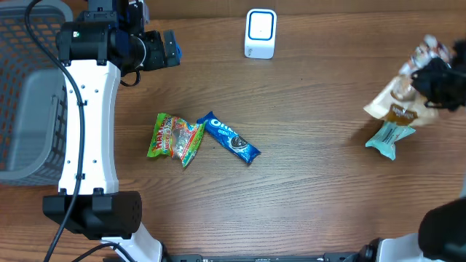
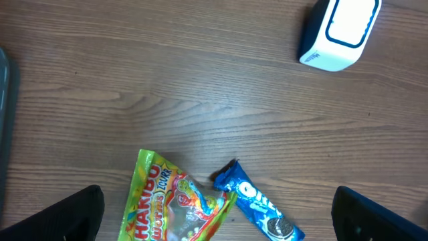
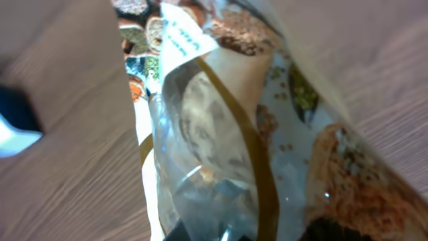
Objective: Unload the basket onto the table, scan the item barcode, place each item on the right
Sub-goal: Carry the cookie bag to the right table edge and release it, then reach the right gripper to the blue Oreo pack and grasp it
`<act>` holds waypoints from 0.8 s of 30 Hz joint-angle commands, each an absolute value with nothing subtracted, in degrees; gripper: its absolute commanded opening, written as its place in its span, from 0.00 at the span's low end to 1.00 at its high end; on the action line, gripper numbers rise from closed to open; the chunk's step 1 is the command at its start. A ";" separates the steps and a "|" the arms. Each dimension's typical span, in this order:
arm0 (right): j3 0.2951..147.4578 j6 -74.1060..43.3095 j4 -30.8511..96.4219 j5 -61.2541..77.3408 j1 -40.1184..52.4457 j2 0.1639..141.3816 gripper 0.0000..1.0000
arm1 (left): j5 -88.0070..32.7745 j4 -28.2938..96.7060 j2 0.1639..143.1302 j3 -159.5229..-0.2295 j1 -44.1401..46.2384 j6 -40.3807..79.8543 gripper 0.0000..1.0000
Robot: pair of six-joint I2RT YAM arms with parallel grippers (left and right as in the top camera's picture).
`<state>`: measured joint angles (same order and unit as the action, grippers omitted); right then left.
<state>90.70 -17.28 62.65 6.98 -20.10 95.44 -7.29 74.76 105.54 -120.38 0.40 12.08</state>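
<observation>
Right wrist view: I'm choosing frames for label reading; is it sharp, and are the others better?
Right wrist: snack bag fills the frame, blurred, with glare on its clear film. Left wrist: sharp, evenly lit, scanner cropped at the top. Overhead: sharp, soft shadows.

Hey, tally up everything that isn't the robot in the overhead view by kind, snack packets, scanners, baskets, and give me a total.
Snack packets: 4 (Haribo bag, Oreo pack, beige grain bag, teal packet)
Barcode scanner: 1
Basket: 1
Total: 6
</observation>
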 commanded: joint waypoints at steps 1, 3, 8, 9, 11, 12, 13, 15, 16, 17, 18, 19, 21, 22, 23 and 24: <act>82.54 -18.04 56.36 15.14 -25.04 96.38 0.08 | -7.07 74.72 105.75 -120.90 1.15 12.25 1.00; 78.54 -18.06 51.81 15.16 -27.35 97.41 0.11 | -7.07 74.72 105.75 -120.90 1.15 12.25 1.00; 73.58 -17.96 47.05 15.09 -30.65 100.62 0.13 | -7.05 74.72 105.75 -120.90 1.15 12.25 1.00; 73.54 -17.78 47.40 15.09 -30.79 100.77 0.18 | -7.07 74.72 105.75 -120.90 1.15 12.25 1.00; 73.58 -17.56 48.18 15.11 -30.83 100.73 0.30 | -7.05 74.72 105.75 -120.90 1.21 12.25 1.00; 73.76 -17.54 48.62 15.11 -30.83 100.60 0.35 | -7.05 74.74 105.75 -120.90 1.19 12.25 1.00; 74.06 -17.21 49.25 15.31 -30.70 100.49 0.38 | -7.07 74.74 105.75 -120.90 1.17 12.25 1.00; 75.44 -14.26 51.09 17.56 -29.80 100.05 0.42 | -7.07 74.72 105.75 -120.90 1.15 12.25 1.00; 77.14 -11.70 53.17 18.68 -28.21 99.11 0.44 | -7.07 74.74 105.75 -120.90 1.15 12.25 1.00; 78.28 -9.98 54.43 19.16 -26.72 98.21 0.46 | -7.07 74.72 105.75 -120.90 1.15 12.25 1.00; 79.20 -8.69 55.31 19.44 -25.17 97.34 0.49 | -7.07 74.74 105.75 -120.90 1.15 12.25 1.00; 80.07 -7.73 55.99 19.55 -23.42 96.44 0.52 | -7.07 74.72 105.75 -120.90 1.15 12.25 1.00; 81.95 -4.84 56.97 19.59 -18.50 94.50 0.57 | -7.07 74.74 105.75 -120.90 1.15 12.25 1.00; 82.70 -3.77 57.19 19.59 -15.81 93.71 0.59 | -7.09 74.72 105.75 -120.90 1.15 12.25 1.00; 83.33 -2.66 57.12 19.62 -12.64 92.95 0.61 | -7.07 74.74 105.75 -120.90 1.15 12.25 1.00; 83.74 -0.86 56.93 19.55 -9.21 92.40 0.64 | -7.07 74.74 105.75 -120.90 1.15 12.25 1.00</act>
